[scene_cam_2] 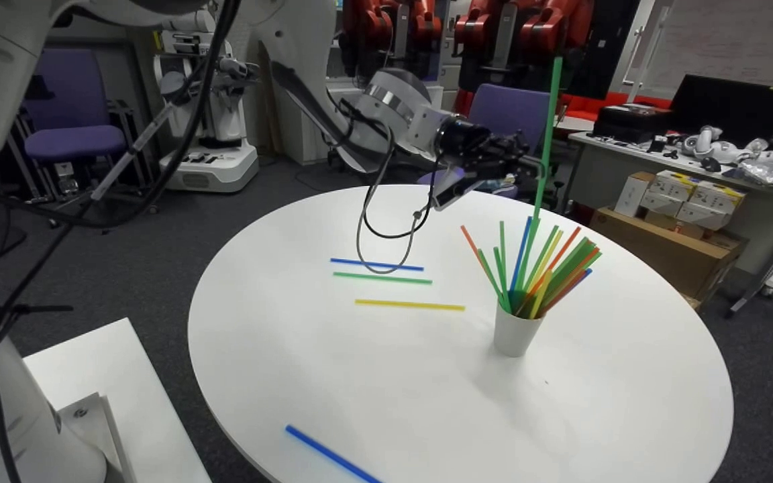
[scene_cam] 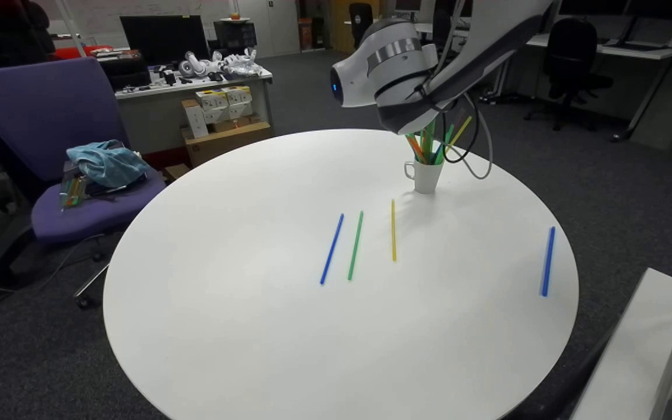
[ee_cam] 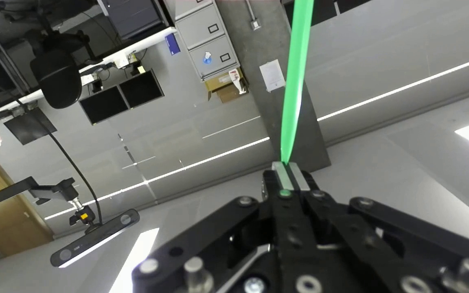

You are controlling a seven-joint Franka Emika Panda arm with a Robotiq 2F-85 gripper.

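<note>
Gripper [ee_cam: 287, 166] clenched on a green straw [scene_cam_2: 547, 131], held at the tips; straw near upright, extending above and below the grip. In an exterior view its lower end overlaps the straw bunch [scene_cam_2: 564, 278] in the white mug [scene_cam_2: 517, 337]; contact unclear. Left of mug, flat on counter [scene_cam: 225, 326]: yellow straw [scene_cam: 394, 230], second green straw [scene_cam: 356, 245], blue straw [scene_cam: 332, 249].

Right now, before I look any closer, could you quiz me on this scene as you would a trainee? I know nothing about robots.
1. How many straws lie directly on the round white table?
2. True or false: the claw is gripping an orange straw.
3. What colour is the lying straw nearest the white mug?

Key:
1. Four: two blue straws, one loose green straw, one yellow straw.
2. False; it grips a green straw.
3. Yellow.
</note>
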